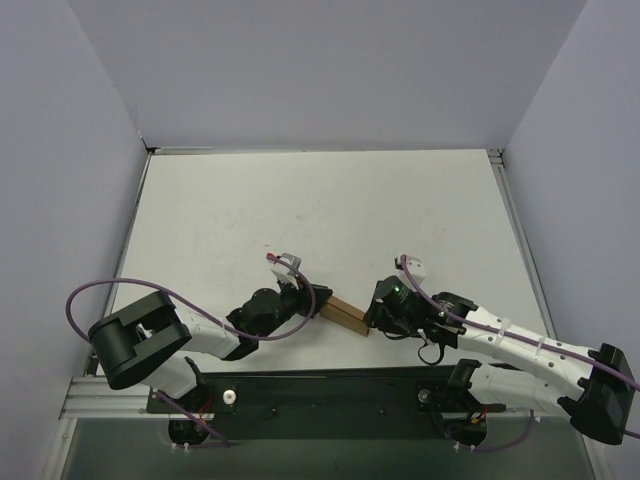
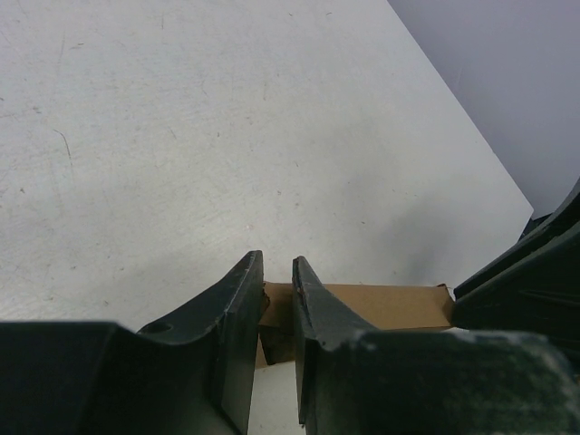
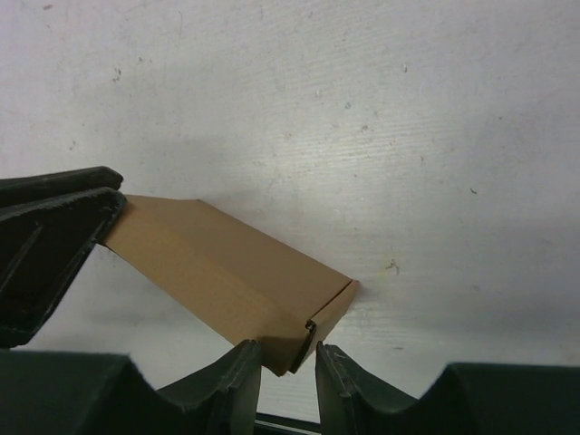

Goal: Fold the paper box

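Note:
The paper box [image 1: 345,313] is a compact brown cardboard block, held up above the table near its front edge between my two arms. In the left wrist view its long side [image 2: 390,306] runs off to the right. My left gripper [image 2: 276,263] [image 1: 322,298] is shut on its near end, one finger on each side. In the right wrist view the box [image 3: 227,263] slants from the left gripper's dark fingers [image 3: 45,227] down toward me. My right gripper [image 3: 285,349] [image 1: 372,322] is open, and the box's closed end flap sits just at its fingertips with a gap on the right side.
The white table [image 1: 330,210] stretches away behind the box. Grey walls enclose it on the left, back and right. A black rail [image 1: 330,385] carrying the arm bases runs along the near edge.

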`<state>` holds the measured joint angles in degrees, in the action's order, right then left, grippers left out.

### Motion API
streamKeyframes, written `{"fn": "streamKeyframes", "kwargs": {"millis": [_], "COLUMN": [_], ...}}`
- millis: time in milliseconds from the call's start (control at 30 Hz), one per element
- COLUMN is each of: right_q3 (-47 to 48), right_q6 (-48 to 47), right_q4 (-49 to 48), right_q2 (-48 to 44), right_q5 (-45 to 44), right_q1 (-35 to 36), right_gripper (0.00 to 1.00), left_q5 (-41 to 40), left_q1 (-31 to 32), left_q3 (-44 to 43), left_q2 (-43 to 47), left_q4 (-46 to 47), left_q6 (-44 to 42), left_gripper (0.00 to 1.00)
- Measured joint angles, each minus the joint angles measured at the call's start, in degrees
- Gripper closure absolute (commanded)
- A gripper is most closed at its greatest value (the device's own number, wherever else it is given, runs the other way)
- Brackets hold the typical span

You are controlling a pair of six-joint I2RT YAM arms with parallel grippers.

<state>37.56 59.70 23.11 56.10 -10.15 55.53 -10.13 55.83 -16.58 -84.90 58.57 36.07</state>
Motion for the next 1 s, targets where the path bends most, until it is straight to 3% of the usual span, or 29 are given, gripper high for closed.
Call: {"fn": "streamKeyframes", "kwargs": {"millis": [233, 600, 700, 733, 800, 900, 933, 1000], "right_q3": [-2.0, -3.3, -3.7, -3.7, -3.7, -3.7, -3.7, -3.7], "right_q6": [1.0, 2.7, 2.6, 2.6, 2.5, 2.3, 2.2, 2.0], "right_q4": [-1.3, -2.9, -3.2, -3.2, -3.2, -3.1, -3.1, -2.9], "right_q2": [0.9, 2.4, 1.9, 1.9, 1.9, 1.2, 1.0, 0.6], "right_q5": [0.9, -2.1, -2.2, -2.4, -2.7, -3.3, -3.4, -3.8], "right_q1": [1.2, 4.2, 4.3, 4.6, 5.4, 6.7, 7.1, 7.5], "right_gripper": [0.7, 0.79, 0.79, 0.78, 0.76, 0.67, 0.62, 0.54], "left_q5": [-1.1, -6.8, -8.3, -8.5, -8.9, -9.0, -8.9, -7.8], "left_q1": [0.6, 3.4, 4.2, 4.4, 4.8, 4.9, 5.0, 5.3], "left_q3": [0.0, 0.7, 1.0, 1.3, 2.2, 2.4, 2.0, 0.6], "left_q2": [0.0, -0.8, -0.5, -0.1, 1.6, 6.2, 8.2, 13.0], "left_q4": [-0.1, 1.9, 2.1, 2.1, 0.2, -6.0, -9.5, -17.4], "left_q6": [-0.4, -0.6, -0.7, -0.8, -0.8, -1.1, -1.4, -2.4], "left_gripper": [0.72, 0.71, 0.59, 0.5, 0.44, 0.37, 0.3, 0.27]}}
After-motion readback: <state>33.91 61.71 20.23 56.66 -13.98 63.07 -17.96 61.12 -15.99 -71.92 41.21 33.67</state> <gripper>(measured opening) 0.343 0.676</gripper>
